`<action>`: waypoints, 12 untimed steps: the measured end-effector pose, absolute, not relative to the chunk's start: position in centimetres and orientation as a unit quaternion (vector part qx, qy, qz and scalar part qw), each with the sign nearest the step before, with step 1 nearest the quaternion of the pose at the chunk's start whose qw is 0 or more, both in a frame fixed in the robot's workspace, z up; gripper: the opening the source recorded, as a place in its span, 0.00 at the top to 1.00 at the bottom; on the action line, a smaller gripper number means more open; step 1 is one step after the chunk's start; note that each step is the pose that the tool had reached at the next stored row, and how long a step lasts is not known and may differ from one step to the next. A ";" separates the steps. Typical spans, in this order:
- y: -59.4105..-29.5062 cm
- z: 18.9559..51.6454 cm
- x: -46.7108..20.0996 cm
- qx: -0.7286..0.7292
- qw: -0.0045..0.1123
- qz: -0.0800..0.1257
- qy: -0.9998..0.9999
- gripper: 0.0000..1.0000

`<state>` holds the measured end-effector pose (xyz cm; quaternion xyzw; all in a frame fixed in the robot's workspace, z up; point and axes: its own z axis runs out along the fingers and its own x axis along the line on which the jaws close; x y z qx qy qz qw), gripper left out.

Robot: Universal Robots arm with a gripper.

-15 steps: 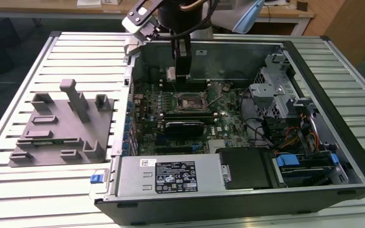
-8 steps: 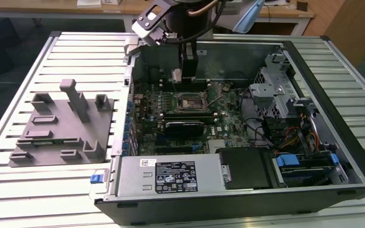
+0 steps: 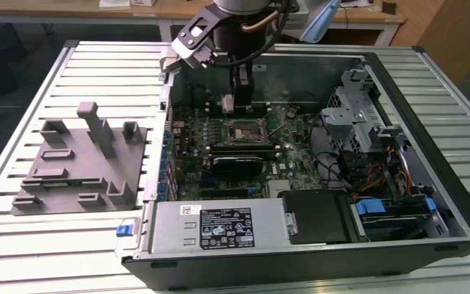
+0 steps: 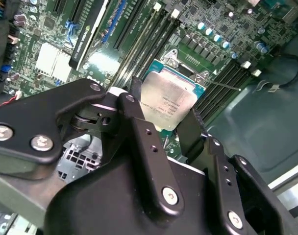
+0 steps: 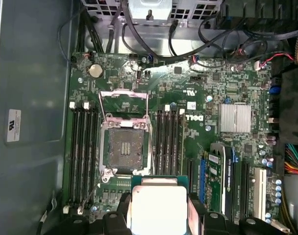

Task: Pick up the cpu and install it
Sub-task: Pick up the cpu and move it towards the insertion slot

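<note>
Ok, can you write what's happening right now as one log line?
gripper: shut on cpu | socket: open, empty | cpu: held over motherboard, not seated yet

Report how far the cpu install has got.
Done: the cpu is picked up, clamped in the claw. In hand: it hangs above the motherboard, close to the socket. Left: the socket lies open and empty, bracket raised, so the cpu is not yet seated.
</note>
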<state>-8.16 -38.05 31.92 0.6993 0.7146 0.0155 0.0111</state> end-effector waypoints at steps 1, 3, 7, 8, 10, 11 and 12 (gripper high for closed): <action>-38.0 31.9 -8.2 0.699 0.011 0.015 0.715 0.46; -38.0 31.8 -8.2 0.699 0.011 0.015 0.715 0.46; -38.0 31.7 -8.1 0.699 0.011 0.015 0.715 0.46; -38.0 31.7 -8.1 0.699 0.011 0.016 0.715 0.46; -37.9 31.6 -8.0 0.699 0.011 0.015 0.715 0.46; -37.9 31.5 -8.0 0.699 0.011 0.015 0.715 0.46; -37.8 31.5 -7.9 0.699 0.011 0.015 0.715 0.46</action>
